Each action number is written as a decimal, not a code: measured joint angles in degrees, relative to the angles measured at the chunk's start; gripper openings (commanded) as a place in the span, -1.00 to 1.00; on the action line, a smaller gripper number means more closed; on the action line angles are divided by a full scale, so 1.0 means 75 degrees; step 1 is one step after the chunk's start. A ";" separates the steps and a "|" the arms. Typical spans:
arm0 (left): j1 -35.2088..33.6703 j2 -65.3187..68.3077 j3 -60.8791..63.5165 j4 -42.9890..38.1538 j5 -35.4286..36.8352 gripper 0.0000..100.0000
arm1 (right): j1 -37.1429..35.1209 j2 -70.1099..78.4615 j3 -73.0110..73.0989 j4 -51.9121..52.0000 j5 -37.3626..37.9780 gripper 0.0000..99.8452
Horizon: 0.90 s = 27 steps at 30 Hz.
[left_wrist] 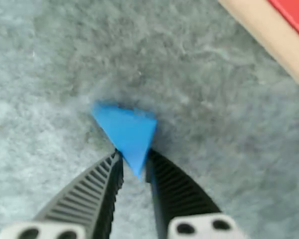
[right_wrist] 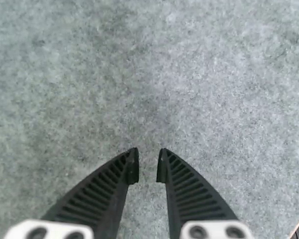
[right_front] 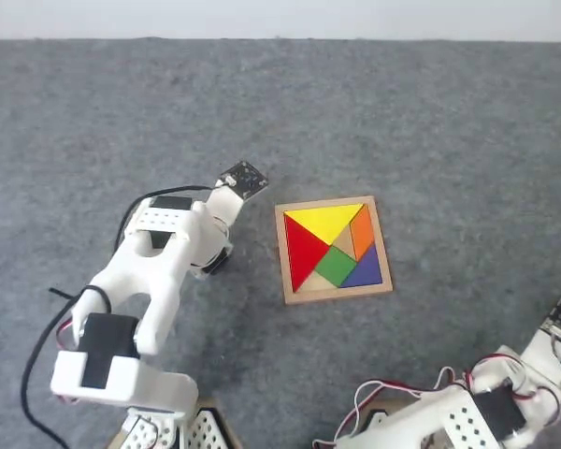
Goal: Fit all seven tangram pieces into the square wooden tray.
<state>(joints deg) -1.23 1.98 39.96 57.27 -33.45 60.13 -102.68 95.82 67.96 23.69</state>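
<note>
Left gripper point(left_wrist: 133, 162): nearly closed, pinching one corner of the blue triangle point(left_wrist: 125, 133) between its ribbed fingers point(left_wrist: 102, 186). The rest of the piece sticks out past the fingertips. It sits low over the grey mat point(left_wrist: 50, 59); can't tell if it's touching or just lifted.

The piece is outside the tray point(left_wrist: 269, 37), on the tray's left side and near the rim. The edge of the red triangle point(left_wrist: 295, 15) shows just inside that rim.

High view: left arm point(right_front: 159, 271) is stretched toward the left side of the tray point(right_front: 340, 294), with its tip just left of the rim.

Tray contents:
- yellow triangle point(right_front: 323, 223) along the far edge
- red triangle point(right_front: 302, 249) on the left
- orange piece point(right_front: 362, 231) on the right
- green square point(right_front: 336, 266) near centre
- purple triangle point(right_front: 364, 272) in the near-right corner

There is a tan triangular patch in the near-left corner and another at centre. Can't tell whether either is bare tray floor or an unpainted piece.

Right gripper point(right_wrist: 148, 167): fingers a narrow gap apart, nothing between them, over bare mat. Right arm point(right_front: 491, 412) sits at the near-right of the scene, well apart from the tray.
</note>
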 measured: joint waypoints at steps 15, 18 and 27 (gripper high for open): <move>-0.0387 0.0000 -0.1301 0.0668 0.0082 -0.70 | 0.0000 0.0000 0.0000 0.0000 0.0000 -0.83; -0.0141 0.0000 -0.1313 0.0668 0.0293 -0.70 | 0.0000 0.0000 0.0000 0.0000 0.0000 -0.83; 0.0176 0.0000 -0.0492 -0.0410 0.0821 -0.70 | 0.0000 0.0000 0.0000 0.0000 0.0000 -0.83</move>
<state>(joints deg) 0.09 1.98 36.26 54.20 -27.30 60.13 -102.68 95.82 67.96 23.69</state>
